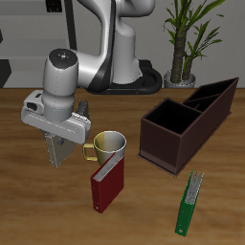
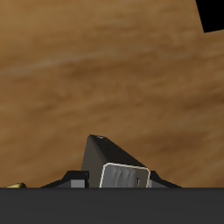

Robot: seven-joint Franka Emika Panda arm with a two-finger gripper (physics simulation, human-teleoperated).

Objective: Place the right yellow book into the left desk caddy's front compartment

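My gripper (image 1: 58,145) hangs above the table toward its left side, beside a yellow mug (image 1: 108,144). It is shut on the right yellow book (image 2: 117,168), a thin grey-covered book held on edge between the fingers; in the exterior view much of the book (image 1: 57,153) shows below the hand. The left desk caddy (image 1: 172,136), a long dark maroon box with inner dividers, lies farther back on the other side of the mug, well apart from the gripper. Its compartments look empty.
A red book (image 1: 106,184) leans below the mug. A darker, narrow green-yellow book (image 1: 191,202) lies near the table's front edge, in front of the caddy. A potted plant (image 1: 184,38) stands behind the caddy.
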